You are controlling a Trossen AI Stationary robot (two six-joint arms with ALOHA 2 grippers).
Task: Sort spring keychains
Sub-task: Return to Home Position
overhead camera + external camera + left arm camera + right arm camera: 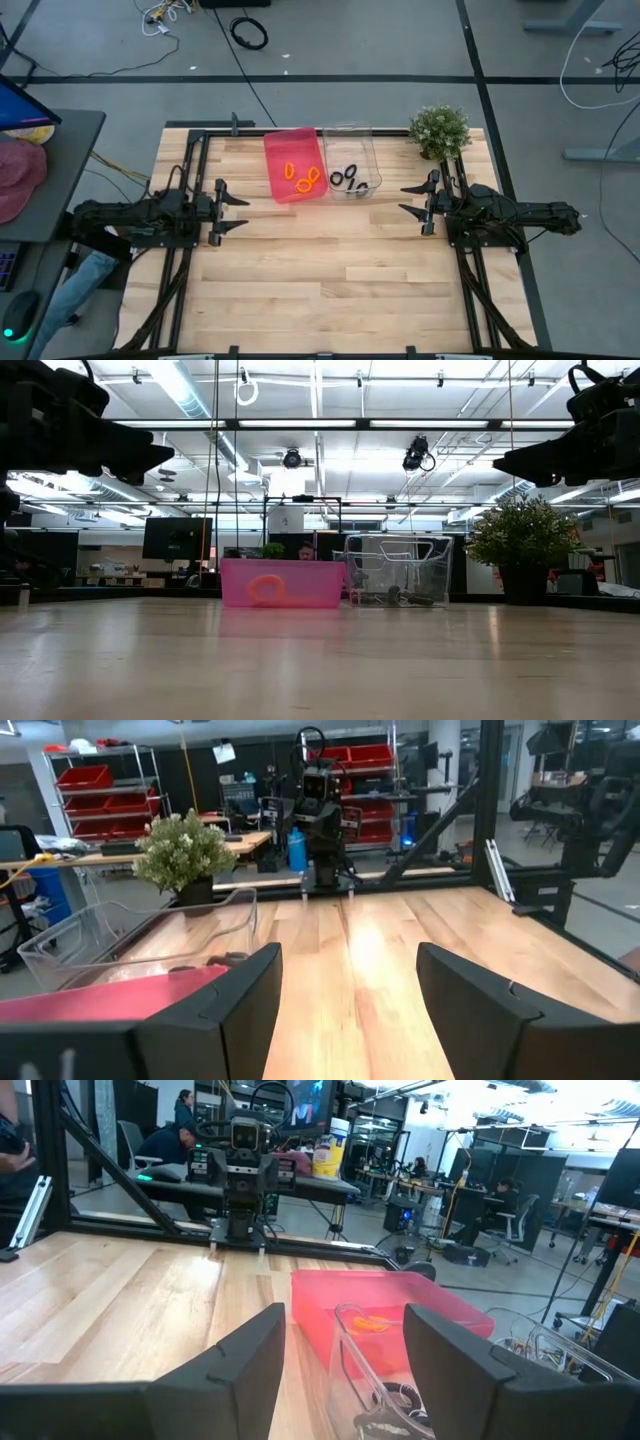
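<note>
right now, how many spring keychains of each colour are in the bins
orange spring keychains, in the red bin: at least 3
black spring keychains, in the transparent bin: at least 3
total: at least 6; they overlap, so more may be hidden

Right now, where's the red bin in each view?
High: red bin at the table's far edge, left of middle.
Low: red bin centre frame, just left of middle.
Left wrist: red bin closest, clear bin then plant behind it.
Right wrist: red bin just beyond the clear bin.
Shared landmark: the clear bin, right beside it in all four.
</note>
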